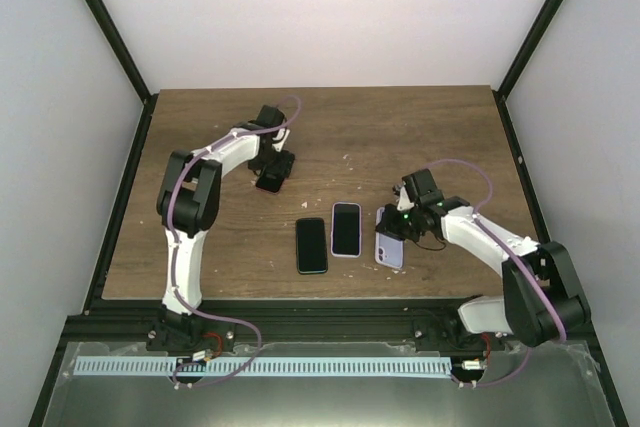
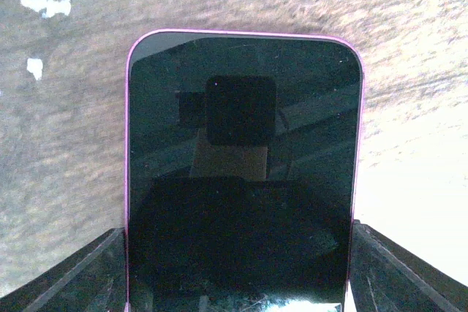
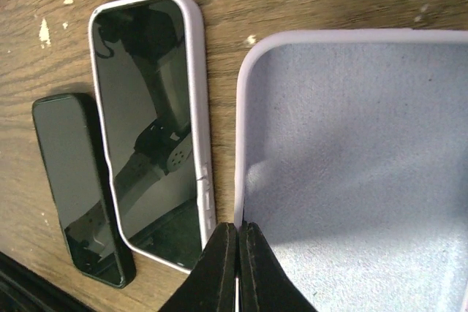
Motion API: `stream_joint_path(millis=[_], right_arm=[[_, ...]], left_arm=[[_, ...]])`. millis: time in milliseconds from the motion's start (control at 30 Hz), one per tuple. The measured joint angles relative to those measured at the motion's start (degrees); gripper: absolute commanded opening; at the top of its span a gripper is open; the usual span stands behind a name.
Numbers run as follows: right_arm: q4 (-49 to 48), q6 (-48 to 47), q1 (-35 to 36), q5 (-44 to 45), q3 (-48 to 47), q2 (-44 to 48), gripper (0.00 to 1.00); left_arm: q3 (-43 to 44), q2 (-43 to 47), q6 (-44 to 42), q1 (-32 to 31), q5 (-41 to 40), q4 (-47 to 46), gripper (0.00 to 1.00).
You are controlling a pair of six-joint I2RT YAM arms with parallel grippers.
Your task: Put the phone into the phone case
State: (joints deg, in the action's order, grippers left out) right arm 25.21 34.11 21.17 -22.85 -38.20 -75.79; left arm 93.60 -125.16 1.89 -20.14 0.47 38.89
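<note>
The phone (image 2: pixel 241 158), black-screened with a pink rim, lies flat on the wooden table (image 1: pixel 400 137) at the back left (image 1: pixel 270 183). My left gripper (image 1: pixel 272 169) (image 2: pixel 238 233) straddles its near end, with a finger (image 2: pixel 380 268) against each long edge. The phone case (image 3: pixel 351 144) is lavender with a soft grey-blue lining and is held open side up above the table at the right (image 1: pixel 389 250). My right gripper (image 1: pixel 402 225) (image 3: pixel 238 230) is shut on the case's left side wall, pinching the thin rim.
Two other phones lie side by side mid-table: one in a white case (image 1: pixel 346 229) (image 3: pixel 150 122) and a dark green one (image 1: pixel 311 245) (image 3: pixel 77 180) to its left. The white-cased phone sits a narrow gap from the lavender case.
</note>
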Motion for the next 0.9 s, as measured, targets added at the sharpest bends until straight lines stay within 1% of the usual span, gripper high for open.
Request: stream_joint_path(millis=[167,267,500,700,900], right_arm=[[0.72,2.12,3.06,-0.26,-2.32,2.29,0.01],[0.28,3.98,5.29,-1.03,-3.82,4.07,0.01],[-2.84,9.42,15.04,-1.51,-8.09,2.45,0.01],[-8.24,14.01,23.93,-1.84,-14.95,-8.11,0.01],[-14.32,17.75,30.95,-1.68,-24.63,-20.33,0.01]], left_arm=[[-1.66,1.57,2.60,0.00,-0.24,2.16,0.54],[-3.04,3.02,4.48,0.00,-0.22,4.00,0.52],[-6.71,7.63,7.69,0.79,0.39,7.80,0.51],[-11.65,14.78,9.73,4.81,3.63,8.96,0.50],[-15.45,22.27,11.23,9.94,6.43,9.73,0.50]])
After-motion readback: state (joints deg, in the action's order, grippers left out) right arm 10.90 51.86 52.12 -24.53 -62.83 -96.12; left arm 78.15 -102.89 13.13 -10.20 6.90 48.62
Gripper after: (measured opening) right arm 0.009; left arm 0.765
